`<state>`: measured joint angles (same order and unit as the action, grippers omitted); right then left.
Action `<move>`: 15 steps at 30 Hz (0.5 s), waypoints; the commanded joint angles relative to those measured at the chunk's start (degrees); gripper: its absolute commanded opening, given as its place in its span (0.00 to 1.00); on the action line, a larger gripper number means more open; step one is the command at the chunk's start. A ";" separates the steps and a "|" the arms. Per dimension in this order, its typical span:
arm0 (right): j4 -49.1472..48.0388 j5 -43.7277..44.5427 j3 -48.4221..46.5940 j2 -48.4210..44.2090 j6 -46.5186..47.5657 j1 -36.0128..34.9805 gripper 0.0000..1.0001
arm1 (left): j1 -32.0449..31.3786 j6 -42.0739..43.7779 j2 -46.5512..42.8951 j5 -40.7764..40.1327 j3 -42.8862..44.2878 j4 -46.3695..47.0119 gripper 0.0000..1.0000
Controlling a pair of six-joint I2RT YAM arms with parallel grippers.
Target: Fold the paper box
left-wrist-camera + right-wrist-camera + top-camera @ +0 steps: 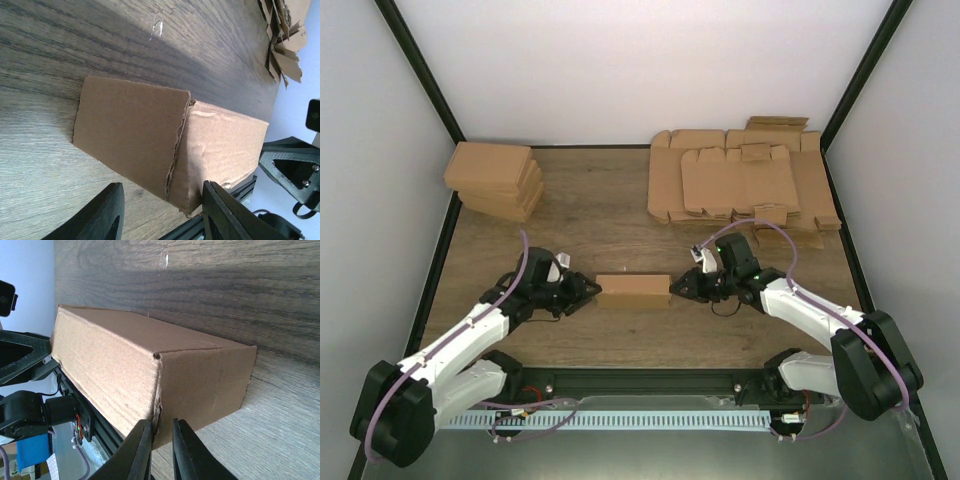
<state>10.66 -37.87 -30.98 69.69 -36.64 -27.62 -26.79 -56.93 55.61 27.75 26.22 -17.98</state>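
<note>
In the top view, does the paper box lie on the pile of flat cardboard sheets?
No, the paper box rests on the wooden table, well apart from the cardboard sheets at the far right.

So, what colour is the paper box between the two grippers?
Plain light brown, no print; the paper box shows best in the right wrist view.

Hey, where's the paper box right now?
Top view: the paper box lies near the middle of the table, directly between the left pincer and the right pincer.
</note>
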 commanded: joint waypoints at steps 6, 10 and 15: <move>5.04 4.31 0.92 1.06 1.31 -0.23 0.15 | 1.82 -5.22 -1.03 -0.34 -5.66 5.81 0.34; 4.87 4.53 1.05 1.27 1.41 -0.24 0.15 | 1.90 -6.74 -0.59 -0.90 -8.14 7.91 0.23; 4.39 4.55 1.43 2.14 1.49 -0.25 0.15 | 1.87 -8.36 1.07 -0.64 -11.92 11.78 0.22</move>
<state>10.68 -37.95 -30.98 69.80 -36.42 -27.83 -25.30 -63.33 54.26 30.46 18.70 -5.63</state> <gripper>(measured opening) 0.145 0.228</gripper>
